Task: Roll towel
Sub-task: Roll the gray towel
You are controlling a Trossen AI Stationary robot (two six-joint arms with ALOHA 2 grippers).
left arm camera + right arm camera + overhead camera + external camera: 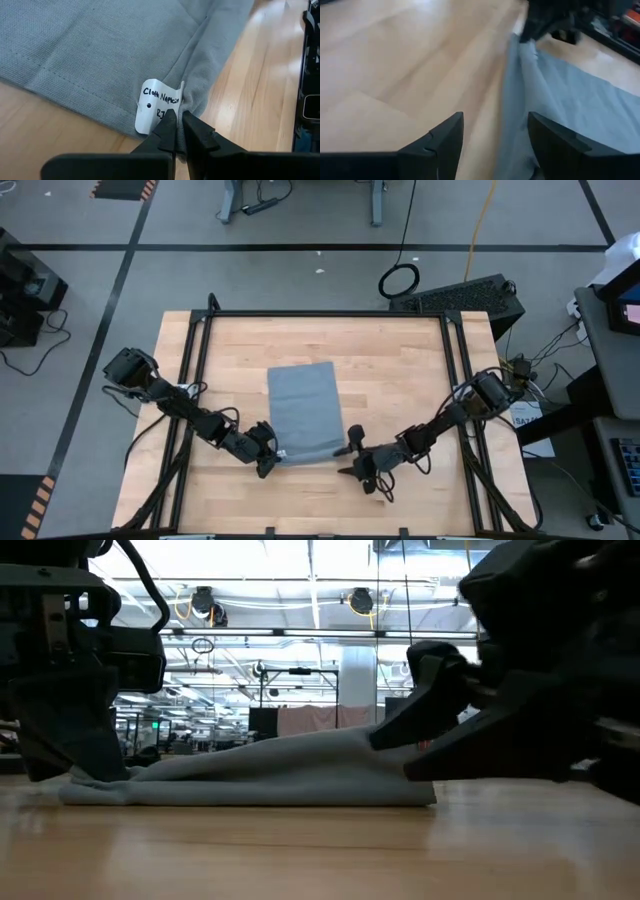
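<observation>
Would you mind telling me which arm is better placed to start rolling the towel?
Probably the left: its end effector is already shut on the towel corner beside the white tag, while the right end effector stands open, holding nothing.

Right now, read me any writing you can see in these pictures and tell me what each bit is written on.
"Cloth Napkin": handwritten in black on the white tag at the edge of the grey towel, just ahead of the left pincer.
"RJ" or similar: second line on the same tag, partly hidden by the pincer, so not certain.
Nothing else is readable; signs in the room behind the table are too small.
</observation>
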